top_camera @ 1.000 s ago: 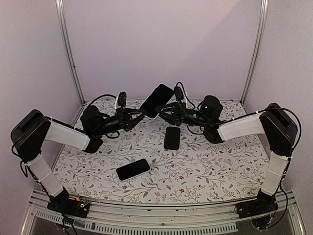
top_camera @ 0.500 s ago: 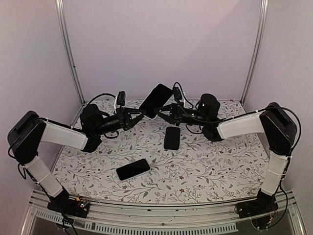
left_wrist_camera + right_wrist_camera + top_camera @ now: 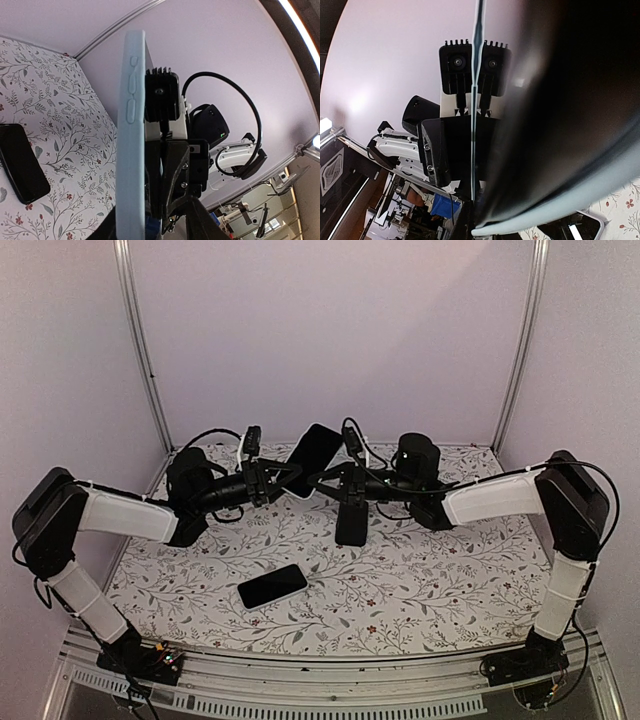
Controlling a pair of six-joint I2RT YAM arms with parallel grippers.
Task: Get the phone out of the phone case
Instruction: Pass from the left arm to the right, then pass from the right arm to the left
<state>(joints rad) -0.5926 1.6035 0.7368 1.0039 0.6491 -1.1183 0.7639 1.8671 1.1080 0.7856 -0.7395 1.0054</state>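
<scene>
Pale-blue phone case (image 3: 131,150) clamped in right jaws; left jaws' grip unclear; dark phone (image 3: 351,523) beneath, second phone (image 3: 272,586) nearer.

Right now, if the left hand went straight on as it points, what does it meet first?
The cased phone, edge-on directly in front of the left hand. The right hand sits just behind it, though the depth between them is unclear.

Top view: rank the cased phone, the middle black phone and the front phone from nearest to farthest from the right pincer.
1. cased phone: raised, at the right pincer.
2. middle black phone: lying flat, just in front of the pincer.
3. front phone: toward the near edge, left of centre.
</scene>
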